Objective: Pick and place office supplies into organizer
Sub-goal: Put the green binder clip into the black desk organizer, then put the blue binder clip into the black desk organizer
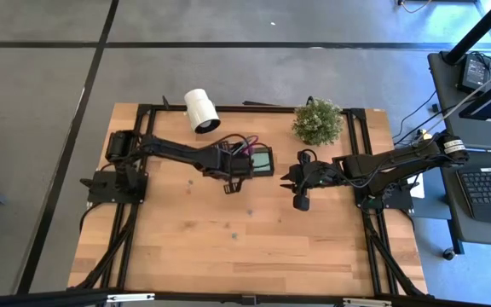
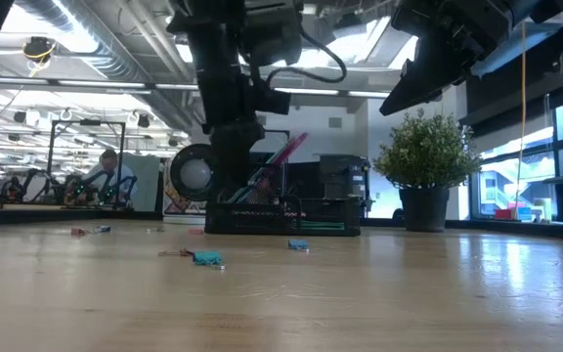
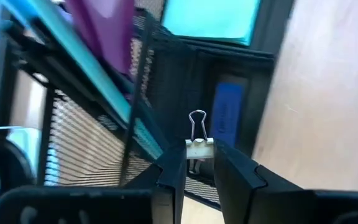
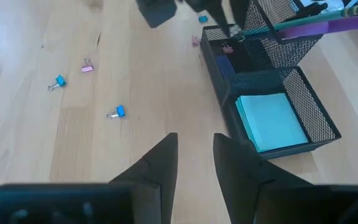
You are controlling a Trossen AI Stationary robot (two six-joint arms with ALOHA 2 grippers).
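While the left gripper (image 3: 199,163) pinches a binder clip (image 3: 197,138) above the organizer (image 4: 272,93), release it squarely over a compartment — right gripper (image 4: 195,155) open, empty.

The table (image 1: 228,247) is seen from straight overhead in the high view, both arms included. In the low view it is sighted level along the tabletop, toward the organizer (image 2: 283,217) and the room behind. The organizer mesh (image 3: 98,143) is viewed at very close range just ahead of the left gripper (image 3: 199,171). From the right wrist, the organizer (image 4: 272,93) is seen obliquely from above, ahead of the right gripper (image 4: 194,165). The organizer is shared by all four views.
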